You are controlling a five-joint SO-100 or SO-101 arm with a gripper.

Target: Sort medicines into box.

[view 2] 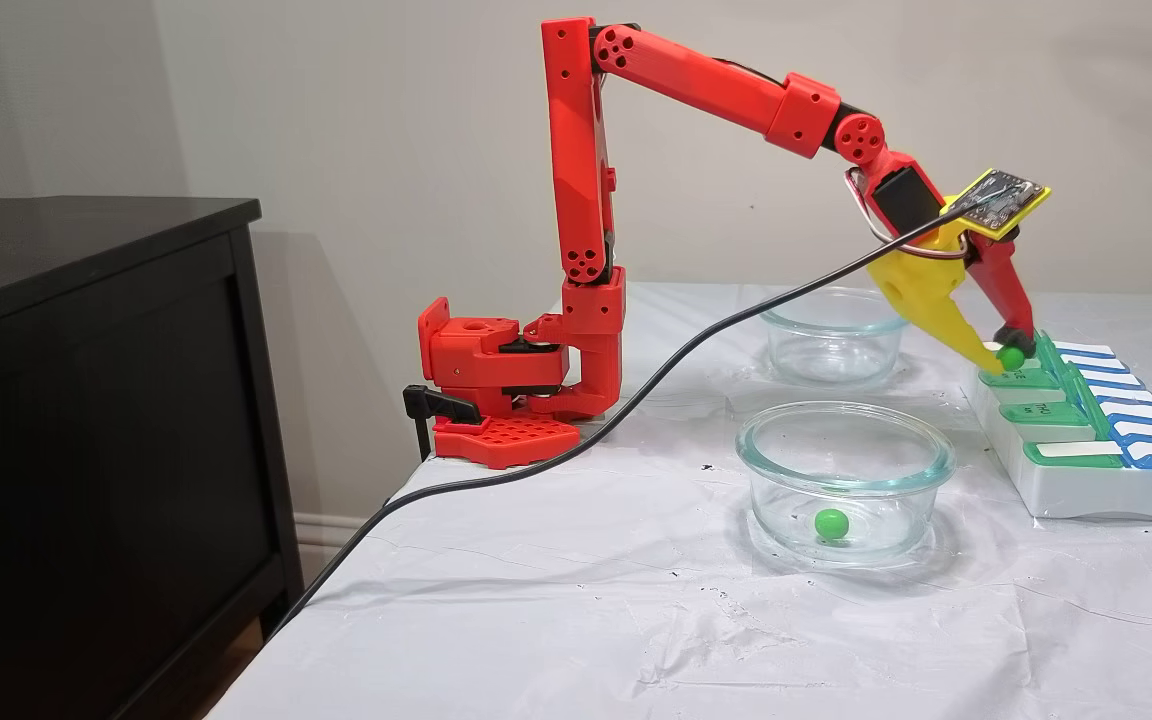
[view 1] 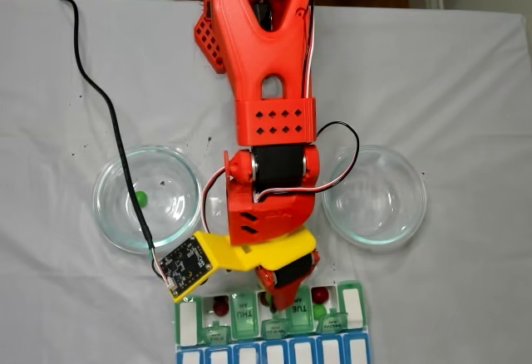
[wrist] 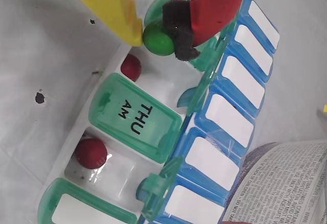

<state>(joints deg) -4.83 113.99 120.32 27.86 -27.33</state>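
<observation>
My gripper (wrist: 158,36) is shut on a green medicine ball (wrist: 155,42), pinched between the yellow finger and the black-padded red finger. It hangs just above an open compartment of the box (wrist: 135,117), beside the THU AM lid. In the wrist view a red ball (wrist: 131,67) lies in that compartment and another red ball (wrist: 91,152) in the one past THU AM. In a fixed view the gripper (view 2: 1006,356) holds the ball (view 2: 1012,357) over the box (view 2: 1086,495). From above, the gripper (view 1: 278,297) covers a small part of the box (view 1: 189,324). One green ball (view 1: 141,198) lies in the left glass dish (view 1: 112,214).
A second glass dish (view 1: 374,195), right of the arm from above, holds nothing. A black cable (view 1: 104,98) runs across the white cloth and over the left dish. A dark cabinet (view 2: 86,400) stands beside the table. Printed paper (wrist: 286,183) lies by the box.
</observation>
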